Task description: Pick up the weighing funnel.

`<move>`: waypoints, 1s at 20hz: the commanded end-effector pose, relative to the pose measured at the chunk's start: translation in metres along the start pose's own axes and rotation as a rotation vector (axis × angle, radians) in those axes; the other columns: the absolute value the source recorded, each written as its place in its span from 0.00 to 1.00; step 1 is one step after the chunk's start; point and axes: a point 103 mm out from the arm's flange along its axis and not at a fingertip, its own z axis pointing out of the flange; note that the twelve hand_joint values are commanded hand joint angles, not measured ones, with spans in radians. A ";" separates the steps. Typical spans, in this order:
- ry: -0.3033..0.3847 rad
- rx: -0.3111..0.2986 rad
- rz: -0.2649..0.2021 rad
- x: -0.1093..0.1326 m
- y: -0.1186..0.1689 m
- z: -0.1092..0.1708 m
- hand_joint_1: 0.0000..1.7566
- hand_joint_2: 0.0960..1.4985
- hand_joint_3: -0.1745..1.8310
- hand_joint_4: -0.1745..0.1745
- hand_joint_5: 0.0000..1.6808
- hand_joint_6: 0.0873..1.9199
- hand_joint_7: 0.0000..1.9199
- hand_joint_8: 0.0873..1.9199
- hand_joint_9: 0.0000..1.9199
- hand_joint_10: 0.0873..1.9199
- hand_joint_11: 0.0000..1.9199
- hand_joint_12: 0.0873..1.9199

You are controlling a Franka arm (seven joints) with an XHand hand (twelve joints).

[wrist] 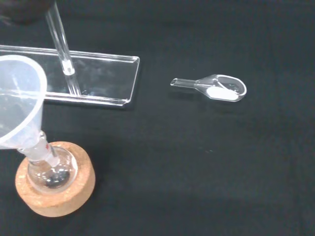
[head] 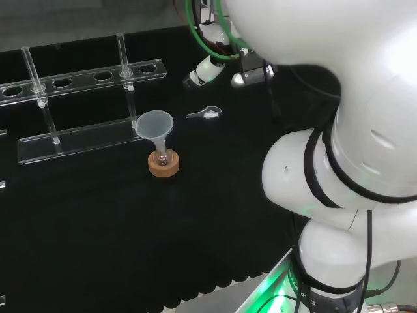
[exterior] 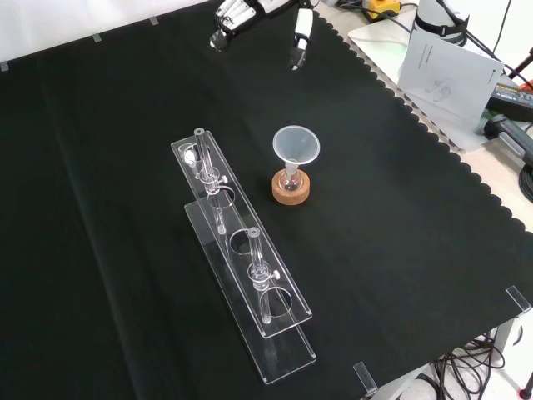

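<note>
The weighing funnel (head: 205, 113), a small clear scoop with a short stem and a white patch in its bowl, lies on the black cloth. In the head view it is right of the big funnel and just below the hand (head: 210, 67). The hand hangs above the cloth with its fingers spread and relaxed, holding nothing and clear of the scoop. In the front view the hand (exterior: 250, 12) enters at the top edge. The wrist view has the weighing funnel (wrist: 216, 88) lying alone on bare cloth.
The big funnel (head: 155, 125) stands in a small flask on a cork ring (head: 163, 165), also in the front view (exterior: 291, 188). A clear tube rack (head: 78, 75) stands behind it, long in the front view (exterior: 241, 258). Papers (exterior: 441, 67) lie off the cloth.
</note>
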 end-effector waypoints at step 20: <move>-0.052 0.136 0.010 -0.065 0.129 0.069 0.48 0.41 0.28 0.36 0.34 0.00 0.19 0.33 0.34 0.26 0.20 0.69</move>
